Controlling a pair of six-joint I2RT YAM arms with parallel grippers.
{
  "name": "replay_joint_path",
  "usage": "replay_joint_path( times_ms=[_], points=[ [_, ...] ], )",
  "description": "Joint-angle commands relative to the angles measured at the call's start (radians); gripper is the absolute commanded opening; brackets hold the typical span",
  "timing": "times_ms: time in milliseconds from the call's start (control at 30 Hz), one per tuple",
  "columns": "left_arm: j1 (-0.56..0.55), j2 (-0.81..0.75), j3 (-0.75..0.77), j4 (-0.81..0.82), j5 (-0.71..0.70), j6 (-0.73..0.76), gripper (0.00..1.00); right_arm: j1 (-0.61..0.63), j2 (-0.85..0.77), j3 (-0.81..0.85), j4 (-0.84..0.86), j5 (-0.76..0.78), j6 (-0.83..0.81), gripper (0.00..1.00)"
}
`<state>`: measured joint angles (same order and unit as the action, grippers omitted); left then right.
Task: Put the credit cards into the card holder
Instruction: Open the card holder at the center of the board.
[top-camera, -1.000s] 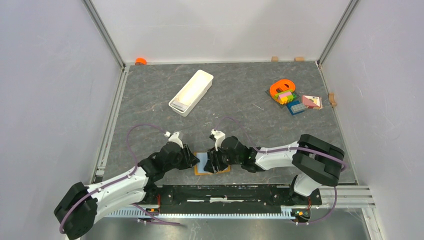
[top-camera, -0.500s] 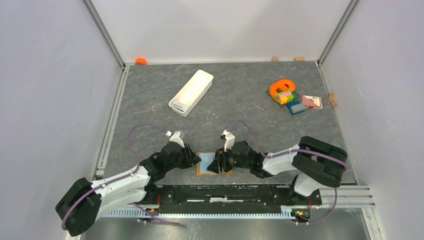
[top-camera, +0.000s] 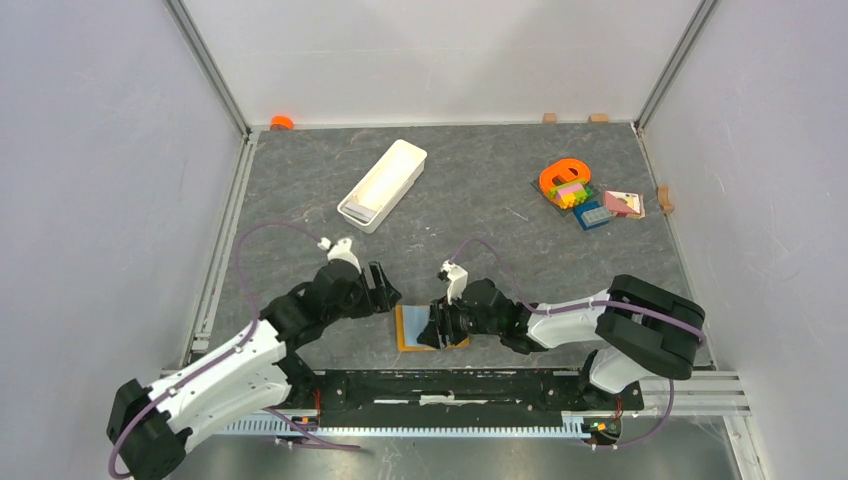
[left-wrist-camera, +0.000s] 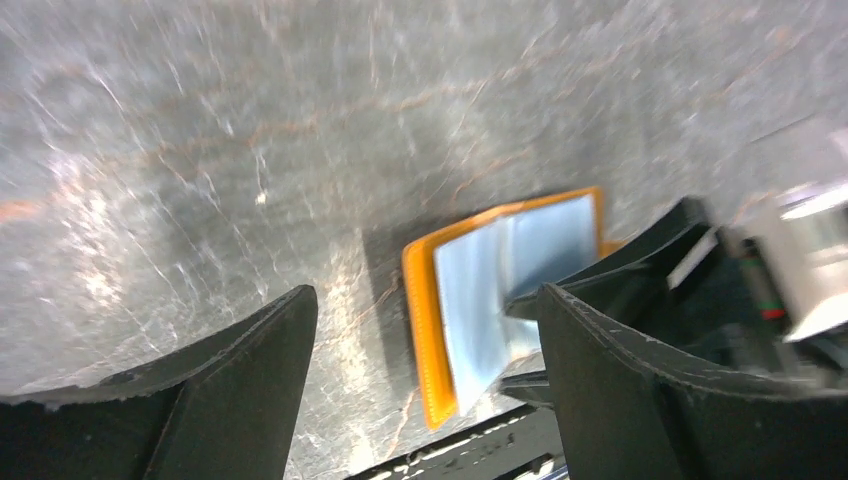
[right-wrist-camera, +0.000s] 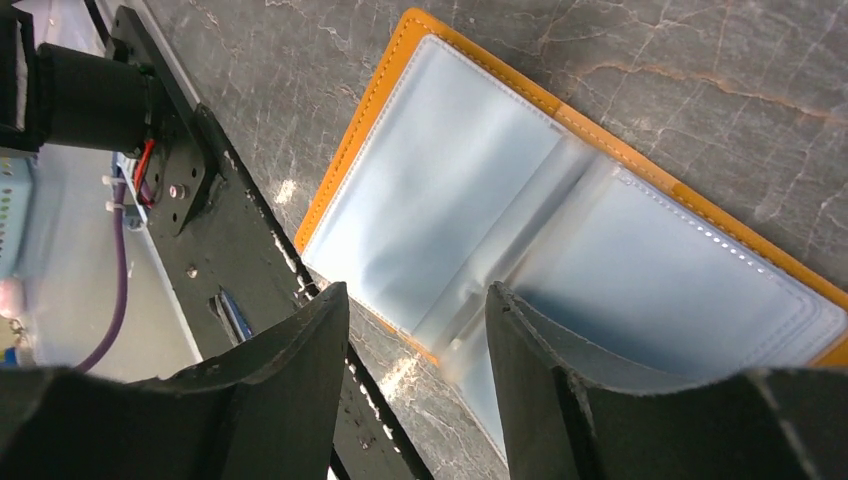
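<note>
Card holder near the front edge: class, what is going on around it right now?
The orange card holder lies open on the table, pale inside facing up. The right pincer hangs low over its right half, jaws apart. The left pincer stands open just left of it, holding nothing. Neither carries a card.

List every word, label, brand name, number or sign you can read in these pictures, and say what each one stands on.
No text can be read anywhere.
card holder: plain blue-grey pockets with an orange edge, no print showing.
white tray: no marking visible.
toy blocks and the flat pink piece near them: too small to tell whether they carry any print.
</note>
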<state>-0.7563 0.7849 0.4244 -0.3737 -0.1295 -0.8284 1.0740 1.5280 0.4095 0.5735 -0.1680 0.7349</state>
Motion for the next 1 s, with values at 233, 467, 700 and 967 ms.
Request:
replay_joint_path(
  times_ms=[233, 467, 700, 967],
  points=[
    [0.215, 0.087, 0.402, -0.288, 0.055, 0.285, 0.91, 0.001, -0.08, 0.075, -0.183, -0.007, -0.168, 0.62],
    [0.342, 0.243, 0.584, -0.308, 0.115, 0.42, 0.91, 0.006, -0.126, 0.095, -0.224, 0.0, -0.225, 0.63],
    [0.45, 0.41, 0.641, -0.223, 0.159, 0.427, 0.9, 0.006, -0.129, 0.11, -0.223, -0.019, -0.255, 0.67],
    [0.513, 0.588, 0.679, -0.061, 0.107, 0.361, 0.71, 0.006, -0.12, 0.123, -0.217, -0.036, -0.28, 0.69]
  ],
)
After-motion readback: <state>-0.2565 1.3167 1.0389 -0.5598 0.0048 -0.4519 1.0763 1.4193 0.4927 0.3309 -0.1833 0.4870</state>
